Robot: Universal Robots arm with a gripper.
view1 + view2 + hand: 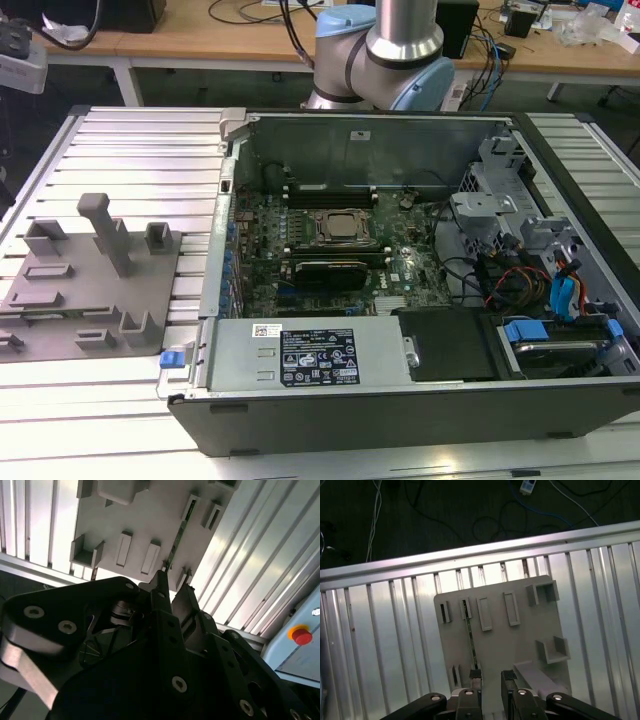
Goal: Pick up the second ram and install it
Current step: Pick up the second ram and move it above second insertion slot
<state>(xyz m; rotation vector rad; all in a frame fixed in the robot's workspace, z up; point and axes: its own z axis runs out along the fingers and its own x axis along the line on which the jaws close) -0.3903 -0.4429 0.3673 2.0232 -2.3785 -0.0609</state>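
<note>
The second ram [470, 637] is a thin green stick standing on edge in a slot of the grey holder plate [520, 640]. In the second wrist view the ram [177, 535] runs away from the fingertips across the same plate [140, 525]. My gripper [491, 679] hangs above the plate's near edge, open, with nothing between its black fingers [475, 680]. The stick's near end lines up just beside one fingertip [161, 582], not in the gap of the gripper [172, 589].
In the exterior view the holder plate [90, 285] lies on the ribbed metal table [130, 150] at the exterior view's left. The open computer case [400, 395] with its motherboard [330, 240] sits to the right. A red button [302, 635] shows on a blue box.
</note>
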